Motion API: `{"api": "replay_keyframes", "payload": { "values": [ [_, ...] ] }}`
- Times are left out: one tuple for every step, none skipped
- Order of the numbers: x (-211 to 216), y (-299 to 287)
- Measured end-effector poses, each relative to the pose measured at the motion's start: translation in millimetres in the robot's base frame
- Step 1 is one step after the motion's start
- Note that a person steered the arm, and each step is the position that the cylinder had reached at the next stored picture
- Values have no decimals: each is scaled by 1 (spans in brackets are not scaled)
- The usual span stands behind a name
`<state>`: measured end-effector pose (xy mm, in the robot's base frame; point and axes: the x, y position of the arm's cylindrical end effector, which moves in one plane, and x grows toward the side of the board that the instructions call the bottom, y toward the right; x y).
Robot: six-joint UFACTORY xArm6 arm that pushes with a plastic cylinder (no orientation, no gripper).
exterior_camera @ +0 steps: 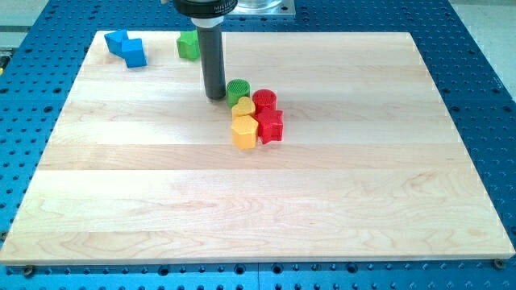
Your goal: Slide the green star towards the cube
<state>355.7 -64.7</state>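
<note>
Camera view: my tip (215,97) rests beside the green cylinder (238,89), no fingers fitted. Green star (189,45) sits untouched upper left, near the blue cube (135,53); next, reposition right of it.

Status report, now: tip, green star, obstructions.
My tip down beside green cylinder, its left. Green star at top, behind rod, untouched. Blue cube top left; path between looks open.

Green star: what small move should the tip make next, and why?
Probably slide my tip toward the view's top, right of the green star: it sits beside the green cylinder, and the blue cube lies to the star's left.
</note>
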Motion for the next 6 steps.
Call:
{"api": "replay_keyframes", "payload": {
  "values": [
    [-16,-2],
    [-45,-11],
    [-103,55],
    [-130,28],
    [-135,-37],
    [-151,-81]
  ]
}}
